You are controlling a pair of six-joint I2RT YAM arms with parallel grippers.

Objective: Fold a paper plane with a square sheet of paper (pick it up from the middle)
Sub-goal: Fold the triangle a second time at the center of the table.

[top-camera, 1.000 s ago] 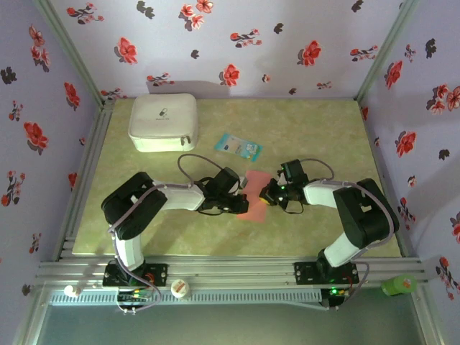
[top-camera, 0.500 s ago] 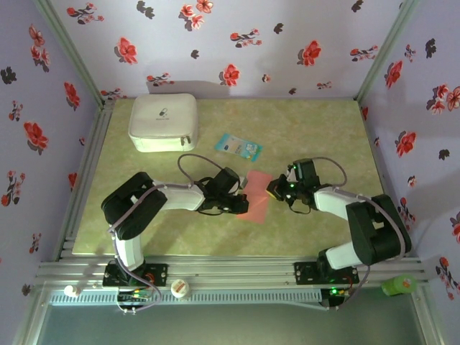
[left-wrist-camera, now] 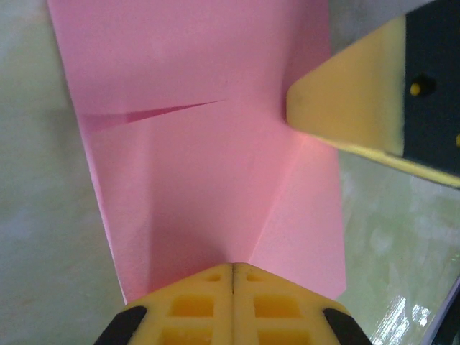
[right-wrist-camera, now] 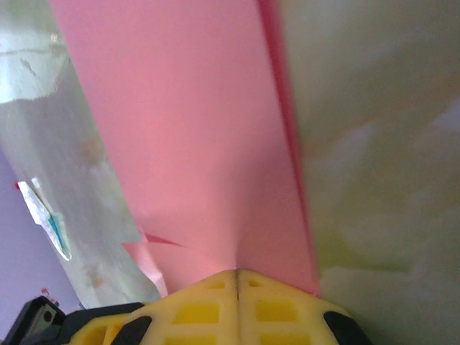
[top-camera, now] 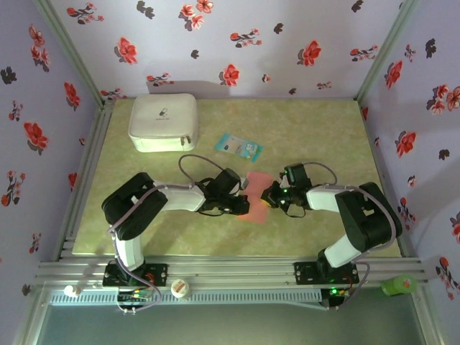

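The square sheet of paper (top-camera: 256, 182), salmon-pink and partly folded, lies flat on the table between my two grippers. In the left wrist view the paper (left-wrist-camera: 201, 158) shows a slanted crease and a small raised flap. My left gripper (left-wrist-camera: 232, 269) is shut, its tips pressing on the paper's near edge; from above the left gripper (top-camera: 246, 205) sits at the sheet's left side. My right gripper (top-camera: 265, 198) is shut too, at the sheet's right side. In its own view the right gripper (right-wrist-camera: 237, 272) rests on the paper (right-wrist-camera: 187, 129) where a crease runs up to the tips.
A white case (top-camera: 164, 122) stands at the back left. A light-blue packet (top-camera: 238, 146) lies just behind the paper, and the packet (right-wrist-camera: 47, 217) also shows in the right wrist view. Metal rails edge the table (top-camera: 323, 136).
The right gripper pulled back to the right off the paper half a second ago, then returned left onto it. The left gripper has stayed in place.
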